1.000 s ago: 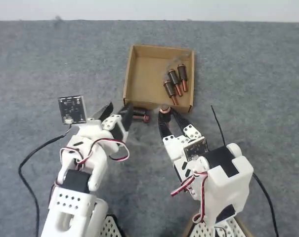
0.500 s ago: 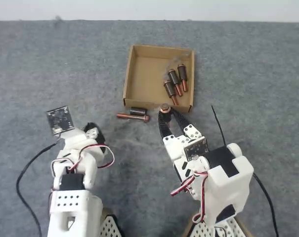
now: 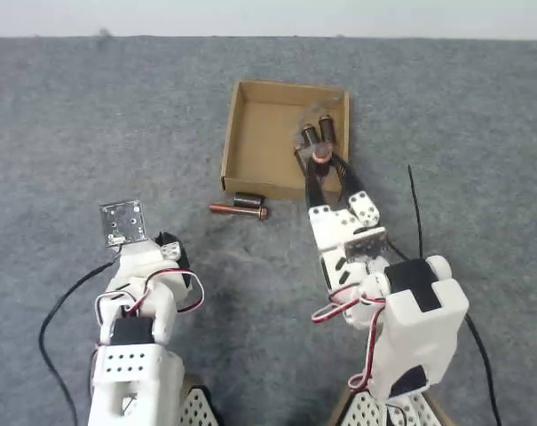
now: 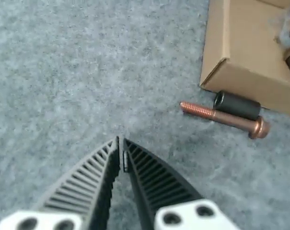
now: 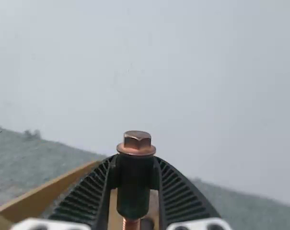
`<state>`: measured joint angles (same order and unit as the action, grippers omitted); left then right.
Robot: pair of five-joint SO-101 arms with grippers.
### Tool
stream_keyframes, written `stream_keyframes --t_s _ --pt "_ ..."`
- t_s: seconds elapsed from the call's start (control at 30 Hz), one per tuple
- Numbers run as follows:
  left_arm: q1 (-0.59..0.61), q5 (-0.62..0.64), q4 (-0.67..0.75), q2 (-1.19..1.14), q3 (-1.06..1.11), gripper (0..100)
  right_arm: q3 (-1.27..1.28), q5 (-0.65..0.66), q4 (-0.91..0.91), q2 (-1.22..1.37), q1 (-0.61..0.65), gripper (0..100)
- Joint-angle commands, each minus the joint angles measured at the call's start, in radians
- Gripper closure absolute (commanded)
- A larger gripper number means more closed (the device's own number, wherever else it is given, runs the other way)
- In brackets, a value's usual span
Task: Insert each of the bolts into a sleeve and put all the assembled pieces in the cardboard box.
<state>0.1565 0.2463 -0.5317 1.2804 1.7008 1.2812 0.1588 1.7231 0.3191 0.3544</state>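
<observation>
The cardboard box lies open at the table's middle, with assembled bolts in its right half. My right gripper is shut on a black sleeve with a copper bolt through it, head up, held above the box's near right wall. On the carpet just in front of the box lie a loose copper bolt and a black sleeve, side by side. My left gripper is shut and empty, drawn back from them; its arm stands at the near left.
Grey carpet surrounds the box on all sides. A black cable trails beside the right arm, and another cable loops at the left arm's base.
The left gripper has let go near the loose bolt and sleeve, pulled back toward its base and shut. The right gripper has carried its sleeved bolt forward over the box's near wall.
</observation>
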Motion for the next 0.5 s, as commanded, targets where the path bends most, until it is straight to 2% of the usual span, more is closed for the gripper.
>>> stream_keyframes --t_s 0.0,0.47 --pt "0.0 -0.015 0.029 0.025 -0.01 99 -0.126 0.103 -0.013 -0.01 -0.008 99.1" --pt "0.0 -0.015 0.035 0.025 -0.01 99 -0.566 0.12 -0.73 -0.018 0.001 99.1"
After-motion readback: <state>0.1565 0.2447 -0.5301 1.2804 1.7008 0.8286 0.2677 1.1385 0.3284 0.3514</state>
